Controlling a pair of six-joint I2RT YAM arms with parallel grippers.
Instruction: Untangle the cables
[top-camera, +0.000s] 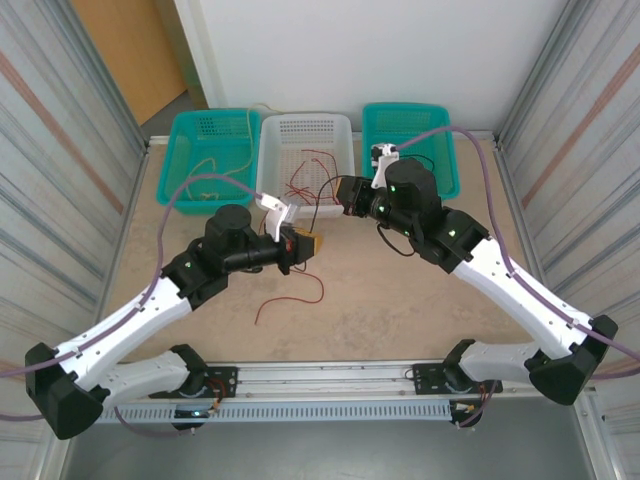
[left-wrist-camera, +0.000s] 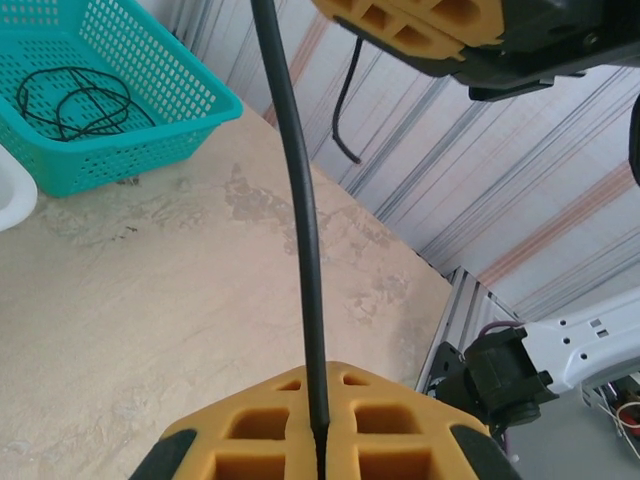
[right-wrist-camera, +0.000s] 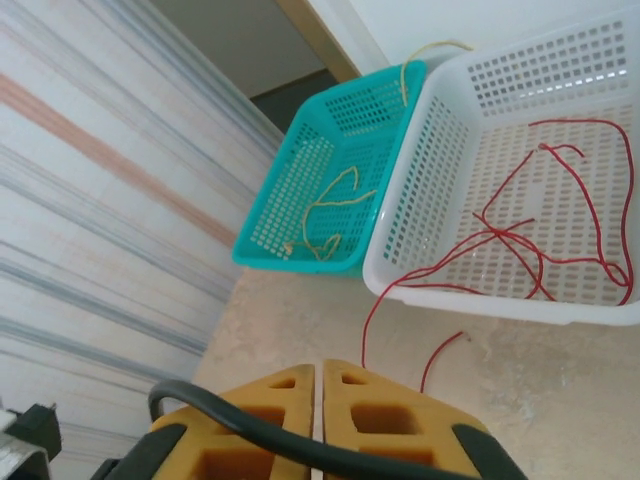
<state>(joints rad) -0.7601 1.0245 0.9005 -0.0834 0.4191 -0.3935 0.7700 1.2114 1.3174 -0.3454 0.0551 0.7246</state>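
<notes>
Where the left pincer (left-wrist-camera: 320, 405) clamps, black cable (left-wrist-camera: 305, 230) vanishes

Glossy white plastic basket (right-wrist-camera: 430, 170), matt table (right-wrist-camera: 560, 390)

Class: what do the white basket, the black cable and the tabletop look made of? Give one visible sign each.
White basket: glossy moulded plastic, with a regular grid of holes. Black cable: smooth, slightly shiny sheath, probably plastic or rubber. Tabletop: matt, mottled beige; material unclear, perhaps laminate or board.

Red, black, tan cables (left-wrist-camera: 307, 230), seemingly apart.
</notes>
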